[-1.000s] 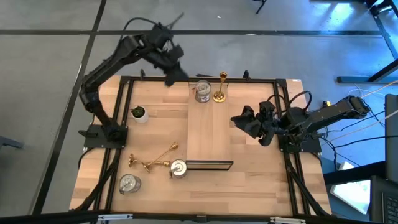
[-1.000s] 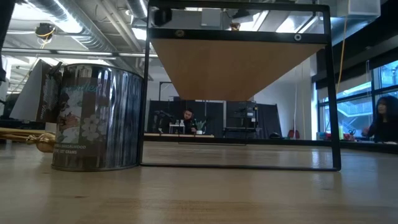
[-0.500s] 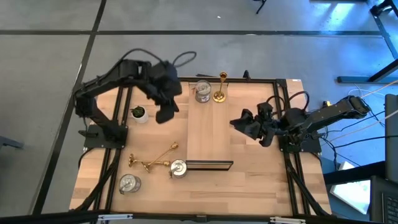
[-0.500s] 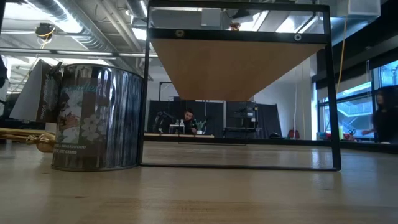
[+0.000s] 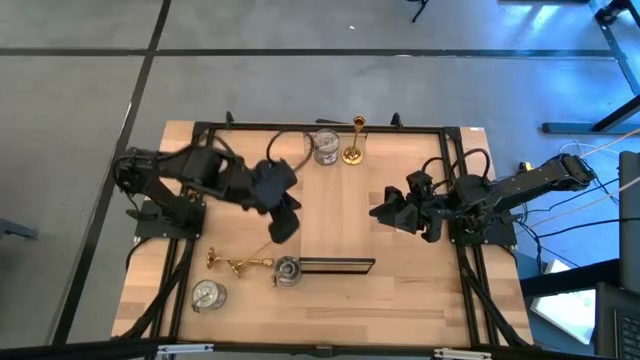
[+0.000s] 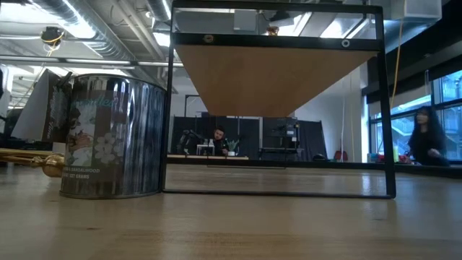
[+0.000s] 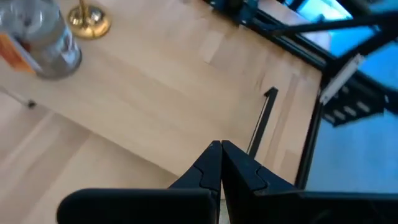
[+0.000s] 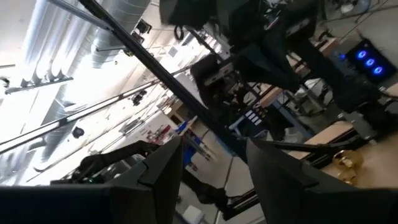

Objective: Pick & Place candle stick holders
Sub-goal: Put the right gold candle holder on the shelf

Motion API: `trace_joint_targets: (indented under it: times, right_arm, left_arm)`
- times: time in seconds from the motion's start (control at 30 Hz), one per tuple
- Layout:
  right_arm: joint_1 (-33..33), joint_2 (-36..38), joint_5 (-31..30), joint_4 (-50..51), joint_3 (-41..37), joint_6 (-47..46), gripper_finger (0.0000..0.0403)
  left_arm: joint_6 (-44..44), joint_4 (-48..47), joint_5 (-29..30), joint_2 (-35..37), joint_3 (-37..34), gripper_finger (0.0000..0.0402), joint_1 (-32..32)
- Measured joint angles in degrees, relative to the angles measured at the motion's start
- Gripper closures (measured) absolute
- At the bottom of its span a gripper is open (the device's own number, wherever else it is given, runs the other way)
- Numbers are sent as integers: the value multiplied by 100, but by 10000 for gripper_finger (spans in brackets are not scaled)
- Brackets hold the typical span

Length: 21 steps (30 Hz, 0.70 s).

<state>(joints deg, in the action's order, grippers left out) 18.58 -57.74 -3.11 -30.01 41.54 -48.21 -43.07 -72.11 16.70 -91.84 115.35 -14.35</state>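
Note:
On the far end of the long wooden board [image 5: 340,205] a gold candle stick holder [image 5: 353,150] stands upright next to a squat silvery one [image 5: 325,147]. Gold holders [image 5: 240,263] lie on their sides near the table's left front, with two silvery cups [image 5: 287,270] [image 5: 208,293] standing by them. My left gripper [image 5: 284,228] hovers shut over the board's left edge; its wrist view shows the shut fingers [image 7: 221,152] above bare board. My right gripper [image 5: 382,213] hangs open over the board's right side, tipped up toward the room [image 8: 211,162].
A black wire frame [image 5: 335,265] stands at the board's near end, right of a silvery cup [image 6: 108,137]. The table's black rails [image 5: 195,190] run along both sides. People show in the room beyond the table [image 6: 426,141].
My left gripper has swung from beyond the table's far edge toward the near edge, ending over the board's left side, rolling as it went and staying shut. My right gripper has turned a little in place.

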Motion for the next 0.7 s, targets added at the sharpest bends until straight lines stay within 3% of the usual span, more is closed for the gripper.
trace_joint_targets:
  times: [0.2, 0.43, 0.7]
  right_arm:
    - [-17, 0, 351, 153, 0, -26, 221]
    - [-97, 0, 1041, 454, 0, 50, 221]
    - [-91, 368, 1145, 805, 0, 223, 222]
  left_arm:
    - [-1111, -289, 273, -513, 0, 400, -385]
    - [-3004, -1853, 254, -867, -27, 400, -892]
    - [-4718, -1670, 50, -165, -1638, 400, -1468]
